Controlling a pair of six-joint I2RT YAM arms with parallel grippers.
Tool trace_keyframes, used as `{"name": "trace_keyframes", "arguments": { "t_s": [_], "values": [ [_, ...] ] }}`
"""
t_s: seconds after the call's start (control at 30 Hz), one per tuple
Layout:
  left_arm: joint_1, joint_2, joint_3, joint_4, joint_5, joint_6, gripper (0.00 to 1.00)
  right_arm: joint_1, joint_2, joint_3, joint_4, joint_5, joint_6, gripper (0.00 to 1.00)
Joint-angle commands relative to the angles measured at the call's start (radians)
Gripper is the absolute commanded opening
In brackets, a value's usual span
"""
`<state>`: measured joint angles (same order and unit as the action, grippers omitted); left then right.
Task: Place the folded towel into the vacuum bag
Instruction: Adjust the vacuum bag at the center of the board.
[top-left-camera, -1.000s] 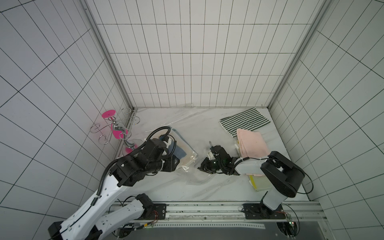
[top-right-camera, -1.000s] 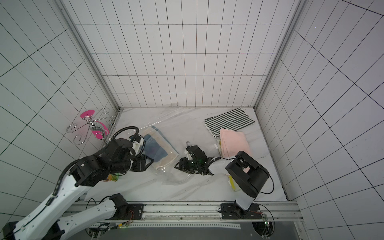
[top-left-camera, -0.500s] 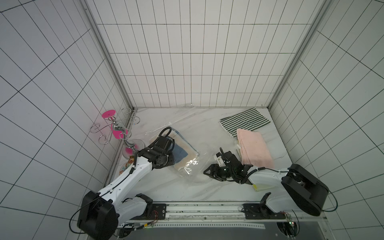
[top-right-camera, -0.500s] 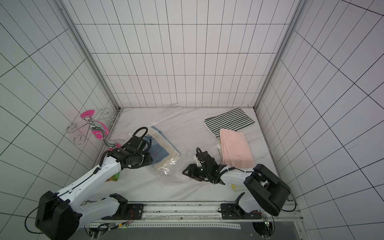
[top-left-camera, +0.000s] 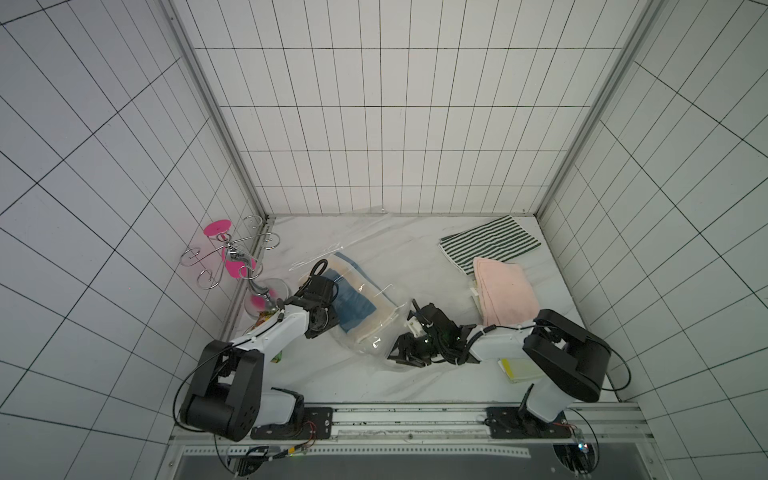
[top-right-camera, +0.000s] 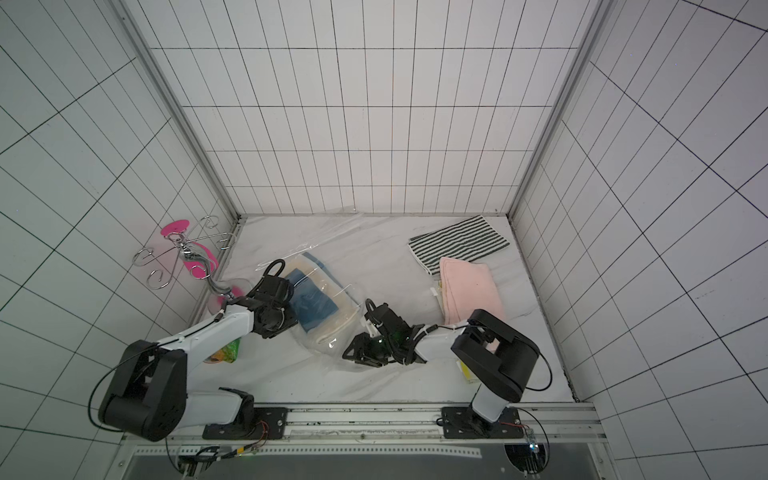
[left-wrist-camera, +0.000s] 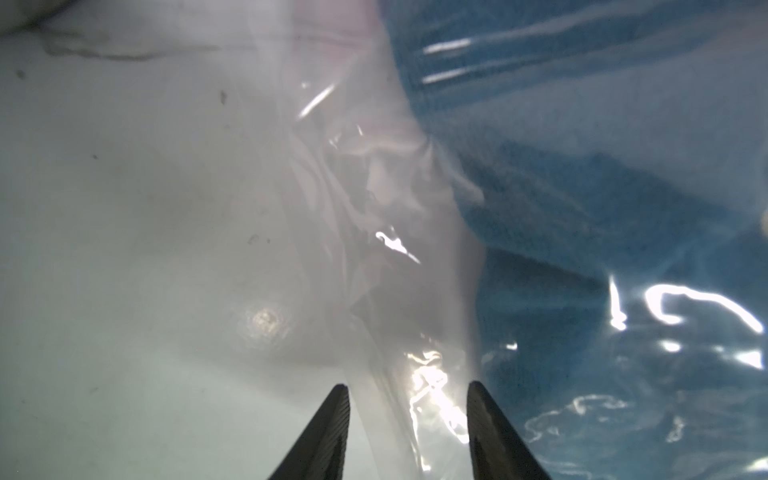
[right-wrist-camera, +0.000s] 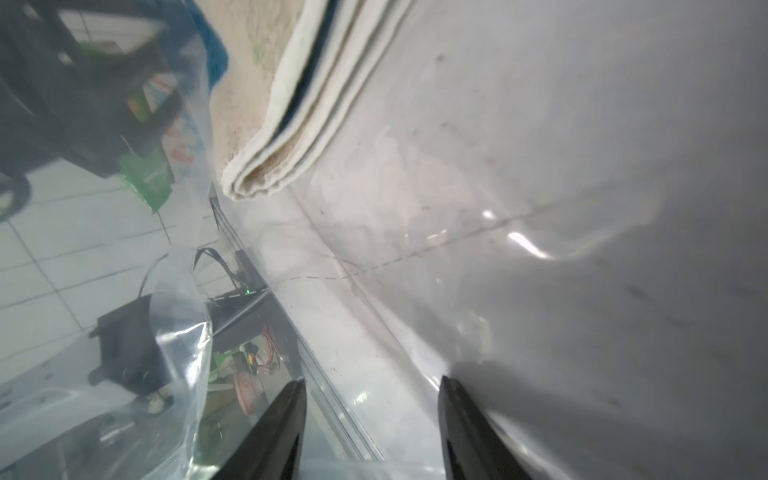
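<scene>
Enclosing a white marbled tabletop (top-left-camera: 399, 257), white tiled walls (top-left-camera: 382, 124) rise on three sides.
Left of centre lies the vacuum bag (top-left-camera: 388, 297), the folded towel (top-left-camera: 353, 309) already inside it; left gripper (left-wrist-camera: 407, 385) and right gripper (right-wrist-camera: 372, 380) both have parted jaws with bag film between them.

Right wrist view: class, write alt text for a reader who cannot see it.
A folded cream-and-blue towel lies inside the clear vacuum bag. The right gripper sits in the foreground, its black fingertips apart with the bag's plastic between them.
</scene>
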<state>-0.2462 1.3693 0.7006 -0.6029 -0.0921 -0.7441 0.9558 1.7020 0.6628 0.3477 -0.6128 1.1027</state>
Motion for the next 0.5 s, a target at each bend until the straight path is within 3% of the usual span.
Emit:
{"name": "trace_keyframes", "arguments": {
  "t_s": [0.0,0.1,0.23,0.37,0.47],
  "values": [
    [0.006,0.044,0.103,0.087,-0.044,0.017,0.48,0.062,0.095,0.140,-0.129,-0.069,-0.060,0.52],
    [0.003,0.049,0.184,0.023,-0.011,0.073,0.47,0.059,0.087,0.174,-0.213,-0.085,-0.108,0.50],
    [-0.032,-0.086,0.228,-0.125,-0.005,0.136,0.47,0.014,-0.089,0.069,-0.378,-0.004,-0.164,0.56],
    [-0.144,-0.225,0.272,-0.196,-0.026,0.168,0.48,-0.005,-0.290,-0.017,-0.560,0.086,-0.178,0.60],
    [-0.250,-0.243,0.344,-0.244,-0.078,0.189,0.49,-0.006,-0.436,-0.024,-0.766,0.182,-0.182,0.62]
  ]
}}
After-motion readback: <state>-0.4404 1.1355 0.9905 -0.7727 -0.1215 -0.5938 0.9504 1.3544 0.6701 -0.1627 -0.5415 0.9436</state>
